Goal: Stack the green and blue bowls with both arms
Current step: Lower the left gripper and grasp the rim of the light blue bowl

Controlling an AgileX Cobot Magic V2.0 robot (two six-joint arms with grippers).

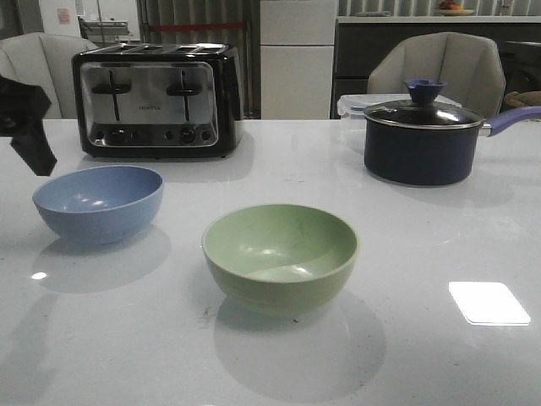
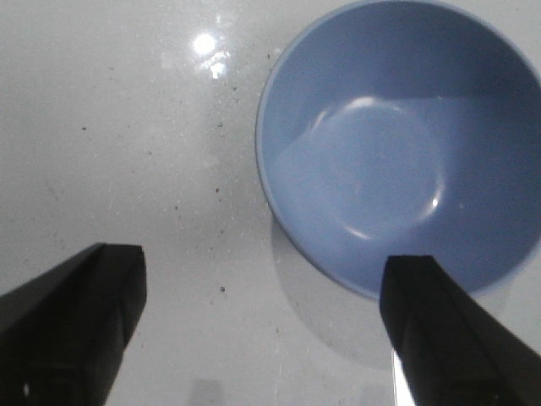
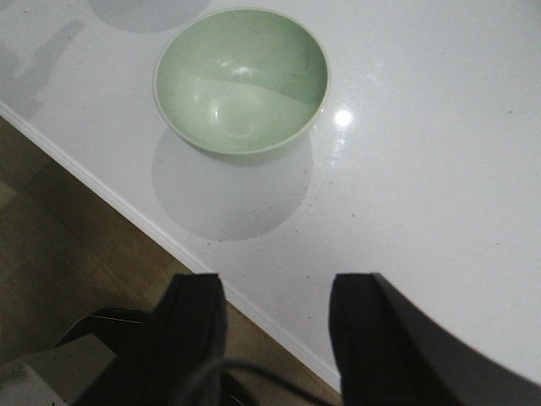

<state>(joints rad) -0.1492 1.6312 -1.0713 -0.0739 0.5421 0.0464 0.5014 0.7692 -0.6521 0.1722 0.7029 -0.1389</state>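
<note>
— Two bowls, both untouched? 
— Yes: one blue bowl (image 1: pixel 98 203) at the bench's (image 1: pixel 439 355) left, one green bowl (image 1: pixel 280 257) centre. Left end effector (image 2: pixel 262 326) hovers released near the blue; right end effector (image 3: pixel 275 326) released, well back.
— Next? 
— Probably lower and clasp the blue rim.

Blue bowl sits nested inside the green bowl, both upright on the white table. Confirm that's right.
Not right. The blue bowl is not nested: it stands apart from the green bowl, toward the robot's left side. Both are upright on the white table. The front view shows this.
</note>
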